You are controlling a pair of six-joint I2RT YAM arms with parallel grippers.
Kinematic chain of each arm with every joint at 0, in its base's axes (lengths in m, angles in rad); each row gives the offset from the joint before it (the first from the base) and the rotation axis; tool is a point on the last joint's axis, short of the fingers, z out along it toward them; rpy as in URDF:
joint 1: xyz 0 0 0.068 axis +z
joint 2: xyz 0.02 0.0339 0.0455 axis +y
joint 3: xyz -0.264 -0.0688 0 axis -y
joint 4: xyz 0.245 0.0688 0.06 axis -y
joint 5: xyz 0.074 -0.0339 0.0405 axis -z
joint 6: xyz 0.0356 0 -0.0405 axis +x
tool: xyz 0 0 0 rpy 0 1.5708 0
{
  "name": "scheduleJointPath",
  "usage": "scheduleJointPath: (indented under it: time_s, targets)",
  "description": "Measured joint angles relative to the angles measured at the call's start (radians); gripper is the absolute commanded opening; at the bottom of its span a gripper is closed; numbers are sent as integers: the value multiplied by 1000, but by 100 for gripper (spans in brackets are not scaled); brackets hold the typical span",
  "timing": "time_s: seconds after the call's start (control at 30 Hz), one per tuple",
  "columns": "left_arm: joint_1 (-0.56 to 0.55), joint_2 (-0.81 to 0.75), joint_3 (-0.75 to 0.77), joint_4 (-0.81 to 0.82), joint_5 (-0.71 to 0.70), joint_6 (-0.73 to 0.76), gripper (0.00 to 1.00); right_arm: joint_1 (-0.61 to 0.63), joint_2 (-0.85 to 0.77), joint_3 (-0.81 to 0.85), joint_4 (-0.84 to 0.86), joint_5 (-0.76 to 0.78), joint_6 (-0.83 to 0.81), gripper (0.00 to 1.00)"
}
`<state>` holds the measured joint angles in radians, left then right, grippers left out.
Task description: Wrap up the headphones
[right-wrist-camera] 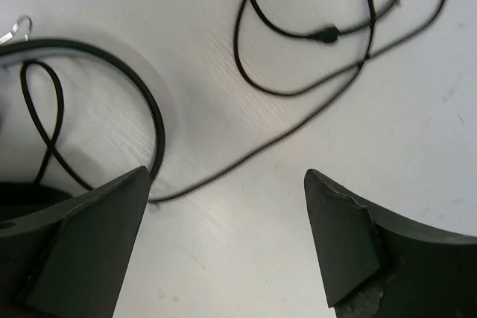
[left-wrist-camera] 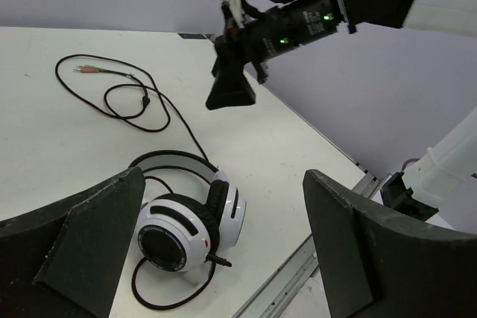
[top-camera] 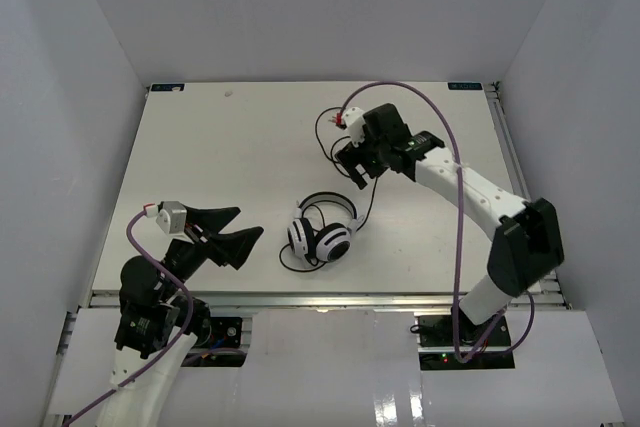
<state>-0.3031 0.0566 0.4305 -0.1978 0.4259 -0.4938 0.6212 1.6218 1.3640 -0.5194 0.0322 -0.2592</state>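
Note:
The headphones (top-camera: 322, 233) lie on the white table a little left of centre, white-and-black earcups toward the front and black headband behind. Their thin black cord (top-camera: 328, 137) runs back in loose loops. My left gripper (top-camera: 248, 224) is open and empty, left of the headphones; its wrist view shows the earcups (left-wrist-camera: 186, 225) between its fingers and the cord (left-wrist-camera: 141, 102) beyond. My right gripper (top-camera: 352, 169) is open and empty above the table, behind the headphones and next to the cord loops. Its wrist view shows the cord (right-wrist-camera: 298, 94) and headband (right-wrist-camera: 141, 87) below.
The white table's front edge (top-camera: 320, 297) with its metal rail runs just in front of the headphones. White walls enclose the table on the left, back and right. The cord's plugs (left-wrist-camera: 86, 70) lie at its far end.

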Motion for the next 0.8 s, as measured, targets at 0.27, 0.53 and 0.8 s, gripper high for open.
scheduleJointPath:
  time_s: [0.27,0.53,0.8]
  targets:
    - [0,0,-11,11,5,0,98,-20,-272,-170,59,-161,-163,92]
    - [0,0,-11,12,8,0,98,-40,-215,-271,-28,-598,-529,94]
    - [0,1,-11,15,16,0,98,-102,108,-11,-48,-677,-550,90]
